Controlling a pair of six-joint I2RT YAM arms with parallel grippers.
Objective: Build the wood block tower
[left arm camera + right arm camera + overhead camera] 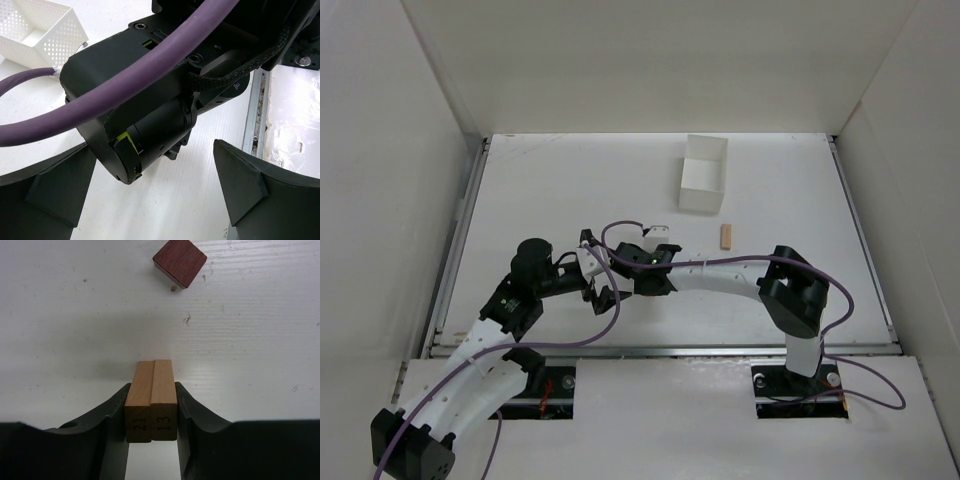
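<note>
While my left fingers (50, 192) stand wide apart, my right fingers (100, 432) clamp two tan blocks (151, 390) together.

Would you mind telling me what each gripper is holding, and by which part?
The right gripper pinches two tan blocks, side by side, by their outer faces near the numbered ends. The left gripper is open, holding nothing.

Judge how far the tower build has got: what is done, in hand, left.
Done: no stack in view yet. In hand: the right tool clamps a tan pair, side by side. Left: the red block and a loose tan block lie apart, unstacked; the left tool is open.
</note>
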